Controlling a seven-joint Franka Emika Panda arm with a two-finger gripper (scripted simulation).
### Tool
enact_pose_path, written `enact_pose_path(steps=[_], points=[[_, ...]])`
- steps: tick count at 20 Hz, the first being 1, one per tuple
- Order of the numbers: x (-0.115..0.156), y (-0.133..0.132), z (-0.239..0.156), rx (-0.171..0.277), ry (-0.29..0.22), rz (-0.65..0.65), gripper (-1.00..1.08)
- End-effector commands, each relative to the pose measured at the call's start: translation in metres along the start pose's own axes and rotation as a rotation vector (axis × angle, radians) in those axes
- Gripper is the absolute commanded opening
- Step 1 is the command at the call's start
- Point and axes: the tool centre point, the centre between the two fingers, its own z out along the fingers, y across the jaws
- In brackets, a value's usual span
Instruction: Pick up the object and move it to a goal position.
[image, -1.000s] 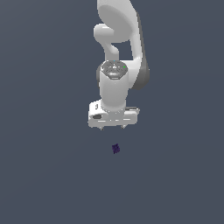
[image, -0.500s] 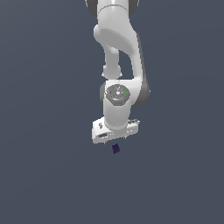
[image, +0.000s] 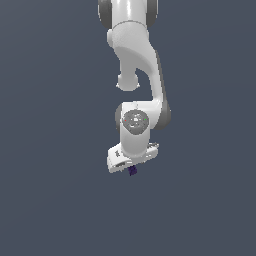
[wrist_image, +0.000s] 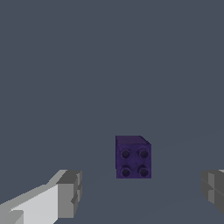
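A bare simulated test space rather than any real room: one flat, uniform slate-grey surface (image: 45, 200) fills both views with no walls, furniture, horizon or texture. The smooth white jointed robot arm (image: 135, 60) has the clean, shadeless look of a render, and the tiny dark purple studded cube (wrist_image: 133, 157) sitting just below its claw (image: 131, 162) is equally plain and computer-drawn

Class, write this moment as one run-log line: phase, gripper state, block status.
phase: approach | gripper: open, fingers either side of the block, not touching | purple block: on the surface, not grasped | goal: not visible
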Motion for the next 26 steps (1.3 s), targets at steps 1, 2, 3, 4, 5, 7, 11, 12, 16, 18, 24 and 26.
enact_pose_path(steps=[1, 2, 3, 4, 5, 7, 11, 12, 16, 18, 24, 26], points=[[0.001, 0.000, 0.002, 0.001, 0.001, -0.006, 1.00], [0.000, 0.000, 0.001, 0.000, 0.000, -0.002, 1.00], [0.000, 0.000, 0.001, 0.000, 0.000, -0.002, 1.00], [0.000, 0.000, 0.002, 0.000, 0.000, -0.002, 1.00], [0.000, 0.000, 0.004, 0.000, 0.000, -0.002, 1.00], [0.000, 0.000, 0.011, 0.000, 0.000, -0.003, 1.00], [0.000, 0.000, 0.032, 0.000, 0.000, -0.005, 1.00], [0.000, 0.000, 0.037, 0.000, 0.000, -0.005, 1.00], [0.000, 0.000, 0.051, 0.000, 0.000, -0.006, 1.00], [0.001, 0.000, 0.052, 0.000, 0.000, -0.006, 1.00], [0.001, 0.000, 0.052, 0.000, 0.000, -0.006, -1.00], [0.001, 0.000, 0.052, 0.000, 0.000, -0.006, -1.00]])
